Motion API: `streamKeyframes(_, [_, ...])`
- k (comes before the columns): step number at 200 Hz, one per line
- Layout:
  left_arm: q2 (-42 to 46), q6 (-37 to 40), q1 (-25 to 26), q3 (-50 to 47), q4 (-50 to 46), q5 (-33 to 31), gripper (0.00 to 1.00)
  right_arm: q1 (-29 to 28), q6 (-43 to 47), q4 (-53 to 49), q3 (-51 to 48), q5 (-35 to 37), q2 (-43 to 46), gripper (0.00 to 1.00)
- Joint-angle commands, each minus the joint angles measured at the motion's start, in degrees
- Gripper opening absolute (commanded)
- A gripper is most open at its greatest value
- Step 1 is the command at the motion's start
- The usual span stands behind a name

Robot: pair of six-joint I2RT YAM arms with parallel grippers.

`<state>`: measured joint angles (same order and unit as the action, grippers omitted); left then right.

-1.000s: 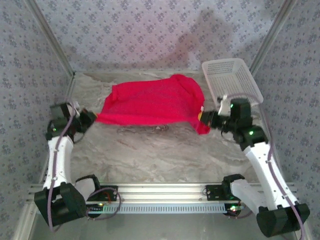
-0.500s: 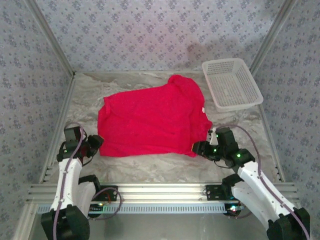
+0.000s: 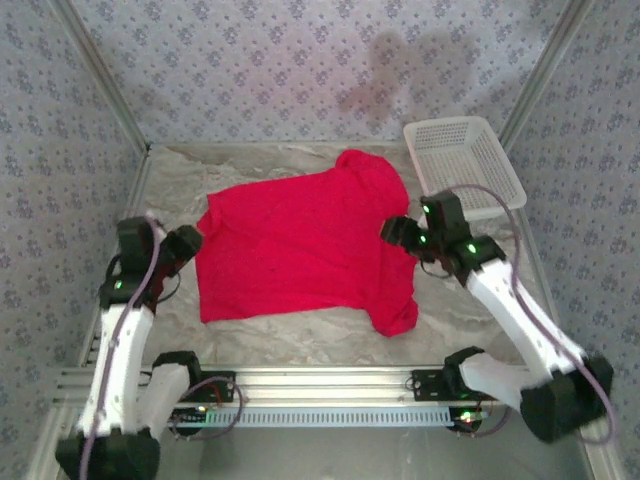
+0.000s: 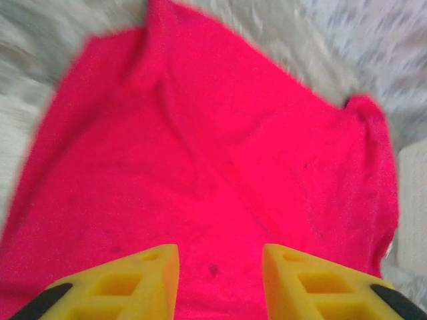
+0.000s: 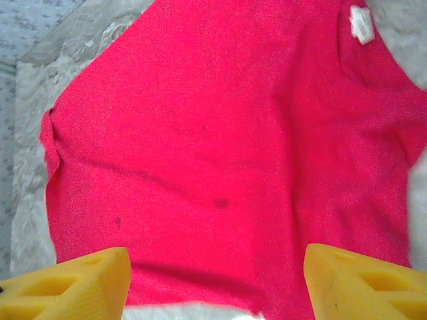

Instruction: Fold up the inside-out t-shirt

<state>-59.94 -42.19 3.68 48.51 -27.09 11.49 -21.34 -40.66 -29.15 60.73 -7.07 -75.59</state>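
The red t-shirt [image 3: 300,240] lies spread flat on the table, its body toward the left and a sleeve hanging toward the near edge at the right. Its white neck tag [image 5: 361,25] shows at the top right of the right wrist view. My left gripper [image 3: 185,242] hovers at the shirt's left edge, open, with red cloth [image 4: 213,167] below its yellow fingers [image 4: 157,277]. My right gripper [image 3: 395,230] is raised over the shirt's right side, wide open, nothing between its fingers [image 5: 93,280].
A white mesh basket [image 3: 462,165] stands at the back right corner. The marbled tabletop [image 3: 170,180] is bounded by patterned walls at the back and sides. An aluminium rail [image 3: 320,385] runs along the near edge between the arm bases.
Both grippers have let go of the shirt's near edge and now hover above the table. The shirt, pulled out flat earlier, now lies spread with a sleeve drooping at the near right.
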Motion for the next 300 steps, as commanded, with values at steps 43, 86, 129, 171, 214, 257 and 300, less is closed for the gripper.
streamKeyframes(43, [-34.3,-1.5,2.4,16.7,12.4,5.2,0.26,3.1,0.0,2.7,18.6,-0.1,-27.6,0.64])
streamKeyframes(86, [-54.6,1.6,-4.0,37.4,2.0,4.3,0.23,4.9,-1.8,0.4,25.1,0.8,-38.7,0.61])
streamKeyframes(129, [-66.8,3.6,-11.2,50.2,-8.1,5.1,0.23,5.9,-4.9,-1.6,21.7,4.2,-41.1,0.61])
streamKeyframes(171, [-70.7,5.7,-16.5,56.5,-14.7,3.4,0.21,6.8,-5.2,-3.3,17.0,8.8,-38.2,0.61])
streamKeyframes(214, [-60.4,10.1,-11.9,52.3,-10.5,-4.5,0.27,5.0,-3.6,-4.2,18.2,12.5,-33.6,0.61])
streamKeyframes(257, [-62.6,12.2,-1.0,59.4,-20.8,-13.9,0.43,0.0,0.0,-8.6,28.4,13.6,-35.7,0.61])
streamKeyframes(300, [-68.6,15.1,1.2,65.0,-26.1,-20.8,0.4,-3.0,0.3,-10.9,38.4,8.7,-41.9,0.6])
